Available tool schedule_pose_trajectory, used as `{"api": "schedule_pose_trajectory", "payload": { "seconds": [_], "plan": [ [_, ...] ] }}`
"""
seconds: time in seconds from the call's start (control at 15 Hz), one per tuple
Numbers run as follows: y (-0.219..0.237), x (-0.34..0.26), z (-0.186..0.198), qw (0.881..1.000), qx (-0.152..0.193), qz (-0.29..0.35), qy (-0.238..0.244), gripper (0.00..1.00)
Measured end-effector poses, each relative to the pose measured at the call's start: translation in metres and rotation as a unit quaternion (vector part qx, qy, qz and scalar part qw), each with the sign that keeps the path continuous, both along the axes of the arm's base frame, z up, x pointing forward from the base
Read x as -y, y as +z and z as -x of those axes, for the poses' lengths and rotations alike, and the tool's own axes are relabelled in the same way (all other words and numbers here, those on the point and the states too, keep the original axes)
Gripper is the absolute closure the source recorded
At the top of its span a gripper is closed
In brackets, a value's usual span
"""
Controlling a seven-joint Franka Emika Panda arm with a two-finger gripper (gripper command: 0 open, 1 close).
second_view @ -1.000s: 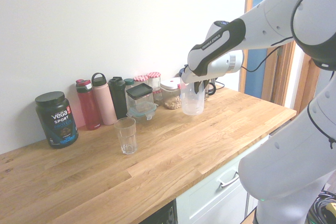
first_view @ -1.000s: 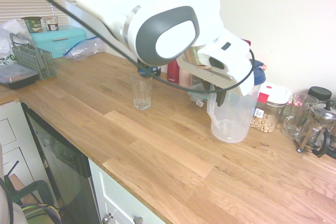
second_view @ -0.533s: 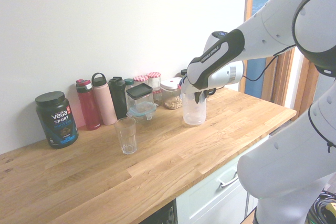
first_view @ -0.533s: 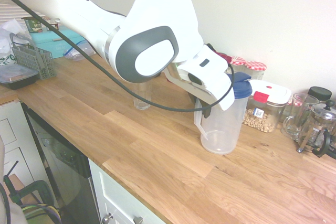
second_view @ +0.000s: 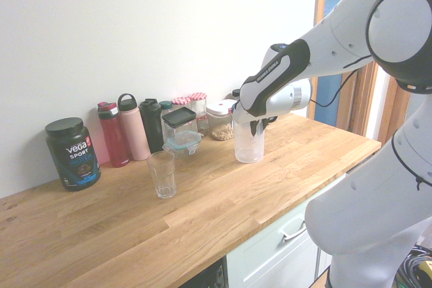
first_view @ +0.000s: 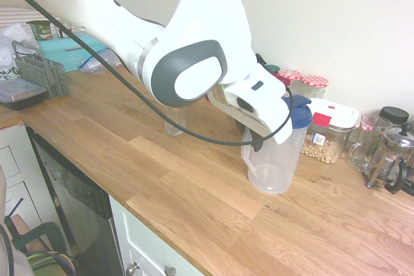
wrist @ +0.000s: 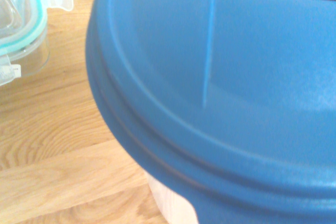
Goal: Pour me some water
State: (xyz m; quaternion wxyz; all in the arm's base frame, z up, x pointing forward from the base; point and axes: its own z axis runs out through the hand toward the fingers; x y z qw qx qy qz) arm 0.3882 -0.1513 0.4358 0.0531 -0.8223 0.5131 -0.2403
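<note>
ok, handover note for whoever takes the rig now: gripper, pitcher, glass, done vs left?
Gripper: shut on the handle of the pitcher.
Pitcher: clear, blue lid on, upright, base at or just off the wooden counter; contact unclear.
Glass: upright, some way along the counter, looks empty.
Done: pitcher grasped.
Left: carry it to the glass, tip, pour, set it back.

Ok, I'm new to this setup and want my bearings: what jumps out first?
The white arm's gripper is shut on the handle of a clear pitcher with a blue lid on the wooden counter. An empty glass stands apart, before a row of bottles along the wall.
</note>
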Motion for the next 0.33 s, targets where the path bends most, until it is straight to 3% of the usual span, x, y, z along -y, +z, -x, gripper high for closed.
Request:
{"api": "schedule_pose_trajectory", "payload": {
  "seconds": [0.13, 0.33],
  "plan": [
    [-0.002, 0.002, 0.002, 1.0, -0.013, -0.004, 0.002, 0.0],
    [0.001, -0.004, 0.015, 0.997, -0.068, -0.02, 0.022, 0.0]
  ]
}}
